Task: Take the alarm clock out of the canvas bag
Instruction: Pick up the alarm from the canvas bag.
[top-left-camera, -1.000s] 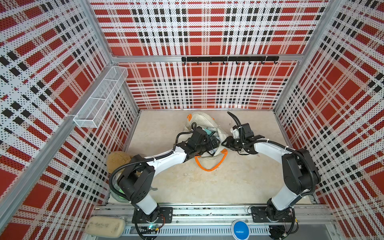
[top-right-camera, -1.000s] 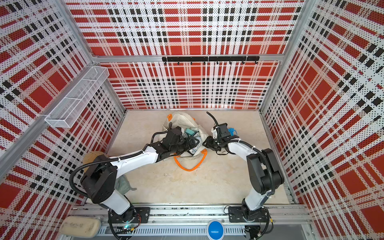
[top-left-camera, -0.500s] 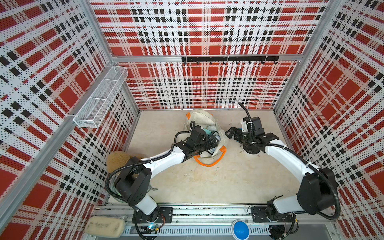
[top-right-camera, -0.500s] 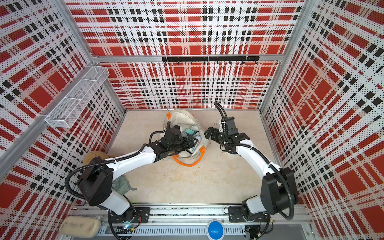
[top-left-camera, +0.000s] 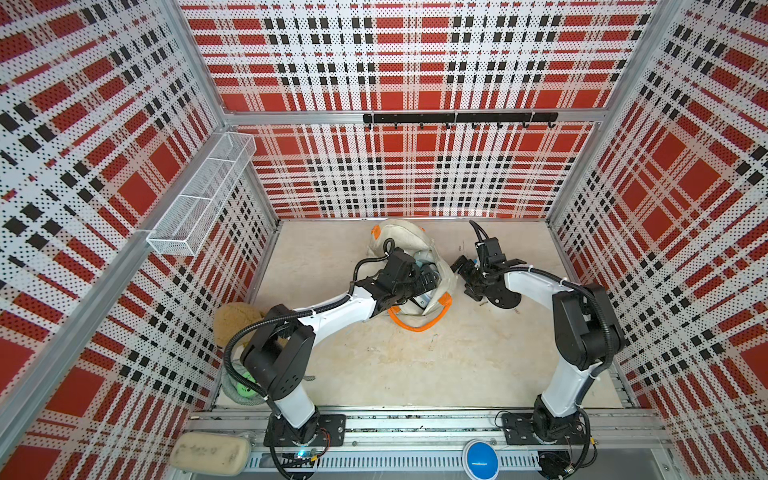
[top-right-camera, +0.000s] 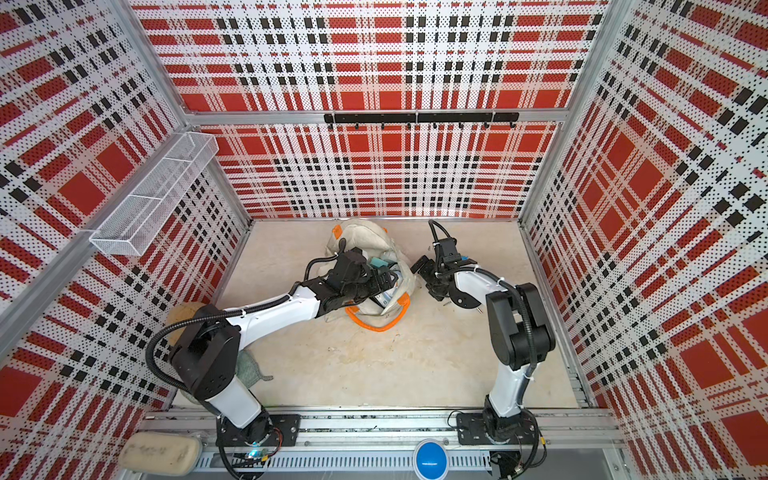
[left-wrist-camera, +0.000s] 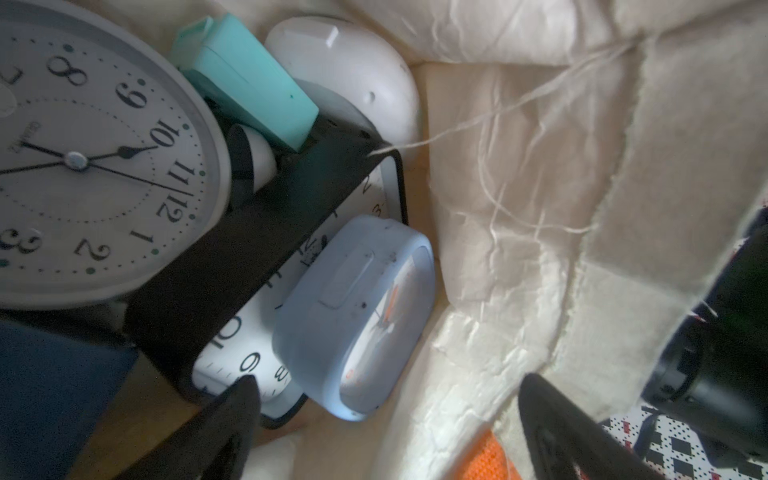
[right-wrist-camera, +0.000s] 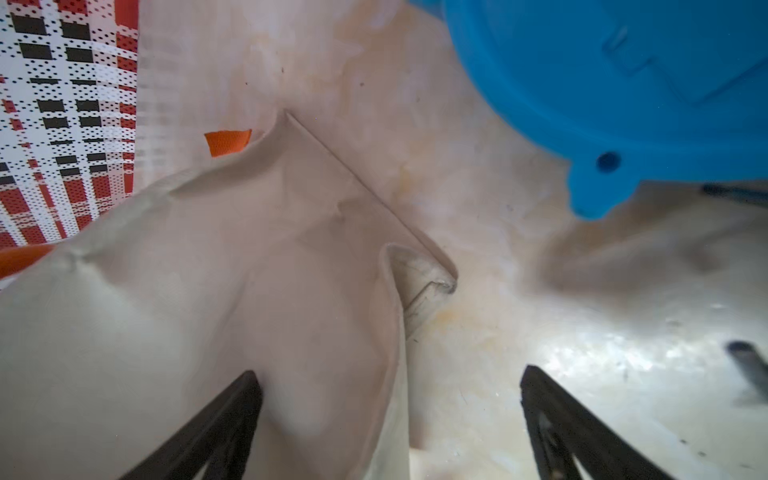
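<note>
**Right arm folded back beside the bag, elbow raised**

Over the last second the right arm has swung out and returned, while the left arm has stayed in the bag's mouth. Nearest, a tan plush toy (top-left-camera: 235, 320) lies by the left arm's base. At mid-table the left gripper (left-wrist-camera: 388, 378), fingers wide and empty, reaches into the canvas bag (top-left-camera: 399, 237). It sits over a pale blue alarm clock (left-wrist-camera: 357, 316) lying against a black-framed clock (left-wrist-camera: 232, 270) and a white round clock (left-wrist-camera: 83, 166), all inside. The right gripper (right-wrist-camera: 388, 371), also wide, has the bag's cloth edge between its fingers and grips nothing.
</note>
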